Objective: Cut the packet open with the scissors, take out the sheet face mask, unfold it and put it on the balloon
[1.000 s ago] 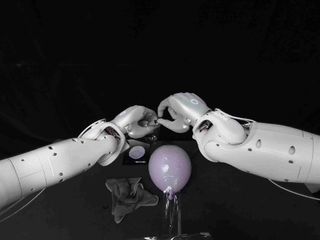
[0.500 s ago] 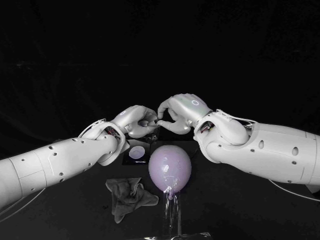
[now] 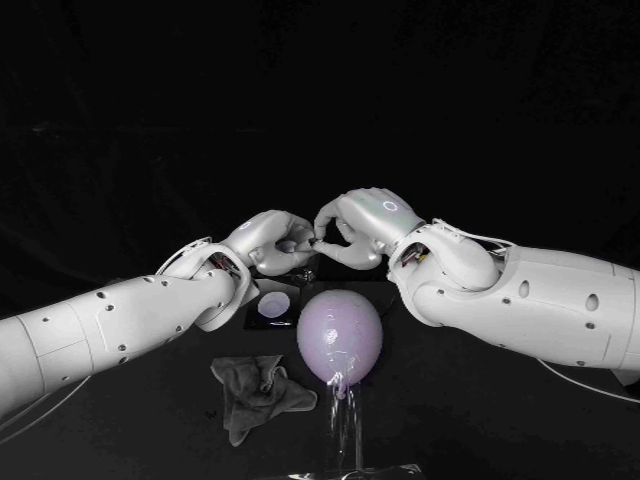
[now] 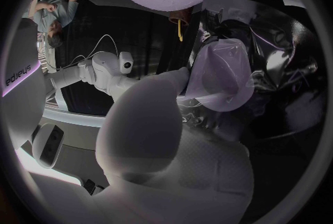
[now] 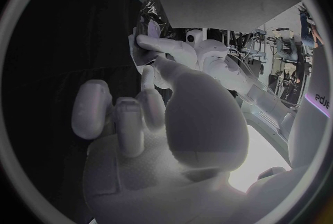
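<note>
Behind the balloon my two hands meet above the table. My left hand (image 3: pixel 274 243) grips the dark shiny foil packet (image 4: pixel 281 65), which also shows in the right wrist view as the packet (image 5: pixel 147 17). A pale round mark shows on the packet's face. My right hand (image 3: pixel 361 224) has its fingers curled in and pinches against the left hand's fingertips (image 5: pixel 149 43). The lilac balloon (image 3: pixel 339 335) stands upright on a clear stand (image 3: pixel 349 430), just in front of both hands.
A crumpled grey cloth (image 3: pixel 258 390) lies on the black table to the left of the balloon's stand. A dark flat item with a white round mark (image 3: pixel 273 305) lies under my left wrist. Both forearms close in on the balloon from either side.
My right hand has barely moved. The left hand, balloon and cloth have not moved.
</note>
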You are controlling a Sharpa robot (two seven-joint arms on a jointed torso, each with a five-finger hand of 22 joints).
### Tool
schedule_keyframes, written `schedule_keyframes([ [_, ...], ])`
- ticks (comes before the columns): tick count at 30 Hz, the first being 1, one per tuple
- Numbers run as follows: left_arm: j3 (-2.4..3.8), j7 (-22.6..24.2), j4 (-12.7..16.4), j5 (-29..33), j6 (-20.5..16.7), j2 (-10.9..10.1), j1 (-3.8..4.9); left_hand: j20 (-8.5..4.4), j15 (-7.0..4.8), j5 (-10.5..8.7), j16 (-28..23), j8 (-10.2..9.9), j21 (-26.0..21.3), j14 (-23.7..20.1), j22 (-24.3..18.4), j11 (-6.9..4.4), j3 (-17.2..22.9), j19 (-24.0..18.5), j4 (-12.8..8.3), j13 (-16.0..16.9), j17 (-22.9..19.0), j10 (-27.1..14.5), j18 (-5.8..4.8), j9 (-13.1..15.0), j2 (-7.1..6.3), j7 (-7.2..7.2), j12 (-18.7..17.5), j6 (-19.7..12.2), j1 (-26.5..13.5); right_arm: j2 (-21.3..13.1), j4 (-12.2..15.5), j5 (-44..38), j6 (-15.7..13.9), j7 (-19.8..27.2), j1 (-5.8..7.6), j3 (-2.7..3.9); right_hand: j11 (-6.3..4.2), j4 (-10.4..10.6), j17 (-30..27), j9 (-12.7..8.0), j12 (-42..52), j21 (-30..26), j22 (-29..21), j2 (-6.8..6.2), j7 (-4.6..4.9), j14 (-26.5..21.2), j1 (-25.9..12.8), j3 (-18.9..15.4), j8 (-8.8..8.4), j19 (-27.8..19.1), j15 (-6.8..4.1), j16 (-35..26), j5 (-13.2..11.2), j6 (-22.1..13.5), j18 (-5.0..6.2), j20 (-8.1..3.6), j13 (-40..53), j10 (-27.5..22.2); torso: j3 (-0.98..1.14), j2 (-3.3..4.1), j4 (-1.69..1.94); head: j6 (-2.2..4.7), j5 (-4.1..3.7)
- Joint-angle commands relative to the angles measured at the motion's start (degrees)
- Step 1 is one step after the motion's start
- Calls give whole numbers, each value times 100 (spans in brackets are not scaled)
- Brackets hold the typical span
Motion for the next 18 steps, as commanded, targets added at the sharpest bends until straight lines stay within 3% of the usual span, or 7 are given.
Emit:
schedule_keyframes([
  [1, 13, 72, 16, 49, -19, 13, 16, -11, -10, 19, 20, 18, 27, -22, 6, -38, 12, -39, -27, 5, 6, 47, 99, 570, 6, 3, 16, 45, 41, 0, 2, -40, 90, 68, -4, -1, 55, 1, 1348, -9, -32, -17, 368, 48, 11, 564, 32, -23, -39, -24, 50, 18, -27, -38, -76, 17, 557, 136, -4, 0, 1, 5, 3],
  [9, 13, 73, 30, 50, -15, 15, 16, -11, -10, 19, 20, 18, 27, -22, 6, -38, 12, -39, -27, 5, 6, 47, 99, 570, 6, 3, 16, 45, 41, 38, -56, -40, 86, 63, -4, -1, 56, 1, 1348, -10, -33, -16, 369, 51, 12, 564, 34, -22, -42, -23, 51, 18, -27, -38, -76, 18, 556, 136, -2, 2, 1, -4, 4],
  [18, 13, 71, 22, 58, -13, 10, 16, -11, -10, 19, 20, 18, 27, -22, 6, -38, 12, -39, -27, 5, 6, 47, 99, 570, 6, 3, 16, 45, 41, 18, -51, -53, 102, 129, -4, -1, 116, -52, 1322, -97, -135, -88, 347, 6, 86, 557, 120, -46, -228, -54, 101, 5, -19, -118, -63, 66, 511, 89, 2, -1, -5, -1, 8],
])
